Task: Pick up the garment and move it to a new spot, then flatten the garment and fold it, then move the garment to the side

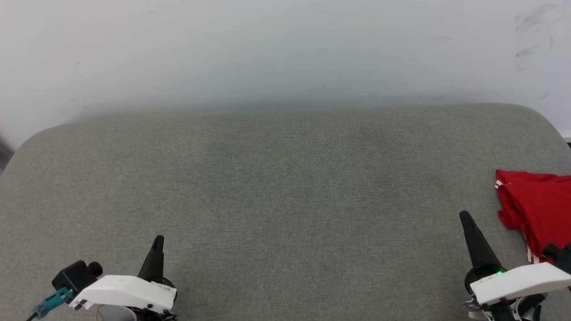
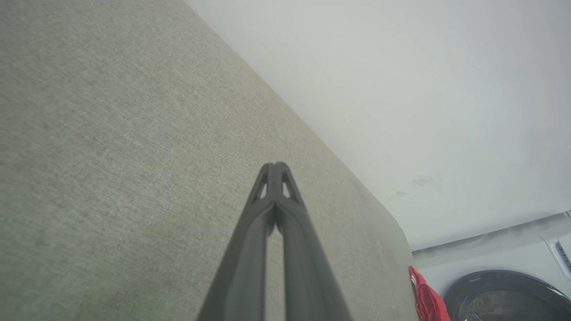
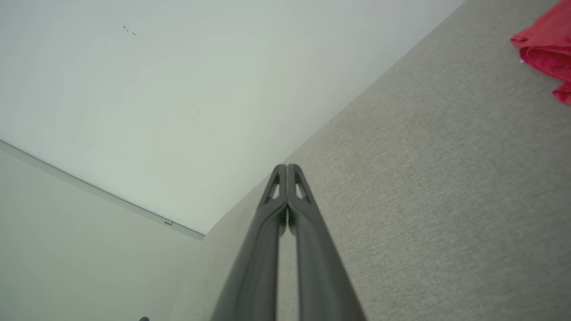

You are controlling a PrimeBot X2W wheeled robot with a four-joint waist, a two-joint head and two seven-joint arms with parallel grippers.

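The red garment (image 1: 537, 209) lies bunched at the far right edge of the grey fabric surface (image 1: 276, 196), with a strip of white-and-red trim near its lower part. Its red edge appears in the left wrist view (image 2: 428, 301) and in the right wrist view (image 3: 546, 42). My right gripper (image 1: 465, 216) is shut and empty, its tip just left of the garment and apart from it. My left gripper (image 1: 158, 240) is shut and empty at the lower left, far from the garment. Both pairs of fingertips (image 2: 275, 167) (image 3: 287, 168) touch each other in the wrist views.
A pale wall (image 1: 285, 53) rises right behind the surface. The surface has rounded far corners and drops off at its left and right ends. A washing machine's dark round door (image 2: 504, 294) stands beyond the right end.
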